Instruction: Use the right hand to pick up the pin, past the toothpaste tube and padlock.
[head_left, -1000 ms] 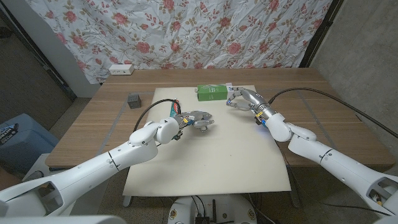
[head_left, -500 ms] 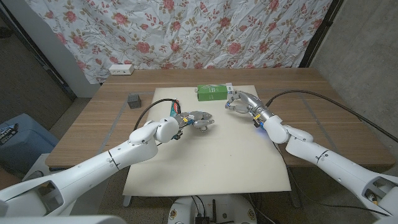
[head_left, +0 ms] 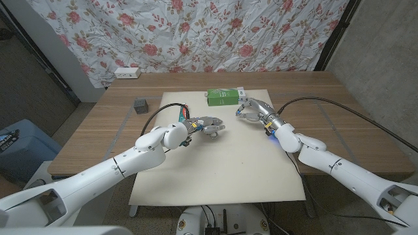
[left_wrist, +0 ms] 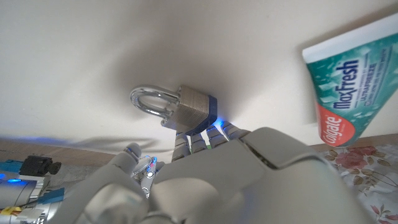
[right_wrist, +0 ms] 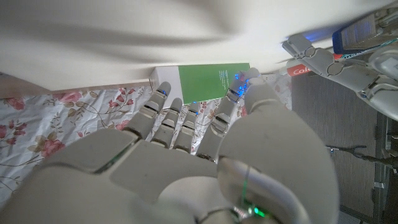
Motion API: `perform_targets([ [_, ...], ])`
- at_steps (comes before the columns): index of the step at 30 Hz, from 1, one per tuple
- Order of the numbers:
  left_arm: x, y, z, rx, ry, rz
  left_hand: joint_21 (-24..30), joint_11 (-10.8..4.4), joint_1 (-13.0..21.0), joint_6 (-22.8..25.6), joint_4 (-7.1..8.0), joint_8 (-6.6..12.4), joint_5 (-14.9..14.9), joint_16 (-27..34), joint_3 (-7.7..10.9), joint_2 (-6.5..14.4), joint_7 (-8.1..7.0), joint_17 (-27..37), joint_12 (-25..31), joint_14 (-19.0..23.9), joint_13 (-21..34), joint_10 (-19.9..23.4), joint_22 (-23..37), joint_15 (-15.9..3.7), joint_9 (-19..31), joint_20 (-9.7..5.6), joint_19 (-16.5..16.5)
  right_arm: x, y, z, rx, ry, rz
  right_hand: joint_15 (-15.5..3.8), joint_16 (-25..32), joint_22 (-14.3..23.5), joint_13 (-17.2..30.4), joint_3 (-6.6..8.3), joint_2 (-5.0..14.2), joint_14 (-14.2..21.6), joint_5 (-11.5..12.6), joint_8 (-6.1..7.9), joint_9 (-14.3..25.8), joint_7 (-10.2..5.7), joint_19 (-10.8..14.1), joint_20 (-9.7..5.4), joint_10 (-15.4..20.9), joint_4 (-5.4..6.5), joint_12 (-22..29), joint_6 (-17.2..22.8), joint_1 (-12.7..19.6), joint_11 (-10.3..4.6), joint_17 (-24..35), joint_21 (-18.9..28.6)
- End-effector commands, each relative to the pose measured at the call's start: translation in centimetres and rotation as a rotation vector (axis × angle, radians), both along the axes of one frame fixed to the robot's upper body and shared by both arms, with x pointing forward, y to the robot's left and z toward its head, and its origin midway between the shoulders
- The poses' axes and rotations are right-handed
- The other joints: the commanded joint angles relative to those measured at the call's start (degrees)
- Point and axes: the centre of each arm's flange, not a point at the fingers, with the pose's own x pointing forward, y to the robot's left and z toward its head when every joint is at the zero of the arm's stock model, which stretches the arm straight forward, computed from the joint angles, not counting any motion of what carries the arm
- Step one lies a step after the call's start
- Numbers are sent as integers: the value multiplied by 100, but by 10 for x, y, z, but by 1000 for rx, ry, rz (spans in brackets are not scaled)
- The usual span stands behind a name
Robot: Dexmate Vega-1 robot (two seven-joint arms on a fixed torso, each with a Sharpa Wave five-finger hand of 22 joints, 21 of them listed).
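1. The robot's right hand (head_left: 251,108) hangs over the big cream mat (head_left: 222,170) on the wooden tabletop (head_left: 339,124), just beside the green box (head_left: 223,96).
2. Its fingers (right_wrist: 163,115) are a little apart but the thumb and index finger pinch together, most likely on something small.
3. The left hand (head_left: 208,124) sits by the shiny metal padlock (left_wrist: 177,108), fingers touching it. I cannot tell if it grips it.
4. The teal and red toothpaste tube (left_wrist: 348,87) lies near the padlock.
5. I cannot find the pin.
6. A small grey cube (head_left: 140,104) sits far off on the wood.
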Motion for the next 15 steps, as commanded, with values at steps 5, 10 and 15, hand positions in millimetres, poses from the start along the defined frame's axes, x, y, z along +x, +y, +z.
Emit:
perform_targets([
  [5,-1,-1,1,10,4,3,54,-9,-60,48,8,31,45,17,-56,621,11,25,23,9,10,27,8,-316,10,-680,57,5,0,-11,8,10,-14,-89,24,22,17,-40,0,15,40,11,18,-75,17,21,9,4,-15,121,24,19,15,-13],
  [10,0,-1,0,13,7,5,56,-8,-58,43,7,24,46,15,-72,625,11,25,20,4,10,22,8,-313,10,-680,62,7,-1,-13,11,16,-20,-89,23,22,18,-42,-4,13,39,8,17,-75,19,19,15,3,-14,123,25,22,18,-12],
  [15,0,-1,1,12,8,5,56,-9,-55,38,5,18,48,15,-90,631,5,25,22,4,10,27,8,-316,10,-681,63,9,-1,-15,10,20,-21,-87,24,22,18,-45,-7,14,39,5,15,-76,21,14,0,3,-21,124,26,24,20,-11],
])
